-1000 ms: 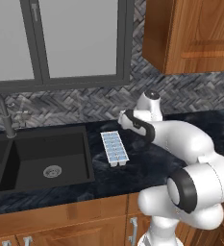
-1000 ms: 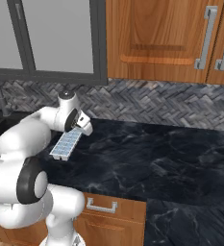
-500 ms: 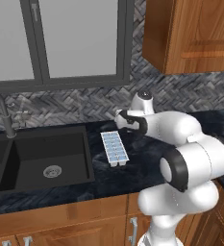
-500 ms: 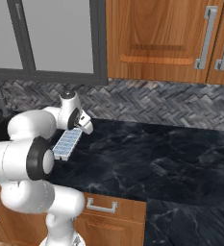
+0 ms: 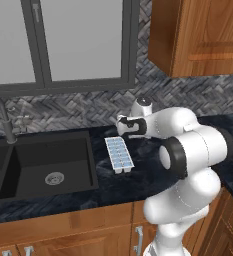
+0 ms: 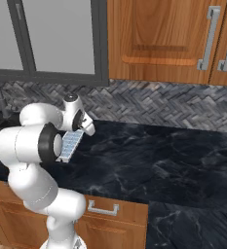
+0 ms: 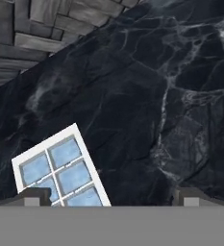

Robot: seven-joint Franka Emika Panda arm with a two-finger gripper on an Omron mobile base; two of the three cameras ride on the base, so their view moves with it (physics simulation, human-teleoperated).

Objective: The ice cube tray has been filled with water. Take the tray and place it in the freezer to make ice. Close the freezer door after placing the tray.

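Hand view looks steeply down at a black marble counter [image 7: 171,96], with grey herringbone wall tile [image 7: 22,33] in the upper left corner. My pincer [image 7: 111,196] has its two dark fingertips spread wide at the bottom edge, and nothing is between them. The ice cube tray [image 7: 60,168], white with pale blue water [image 7: 65,151] in its square cells, lies flat on the counter with one end reaching in by my left fingertip, off-centre and at a slant to my jaws.

From the left base view, the tray [image 5: 119,154] rests just to the right of a black sink [image 5: 43,165], and my hand [image 5: 123,126] hovers close above its far end, near the back wall. From the right base view, the tray [image 6: 70,144] peeks out below my wrist.

I judge the grasp has not begun. The risk is clear: my jaws are not lined up across the tray, so closing now could catch only a corner and spin or tip it. Any tilt in a lift would spill the water. A nudge to the left could also push the tray toward the sink edge.
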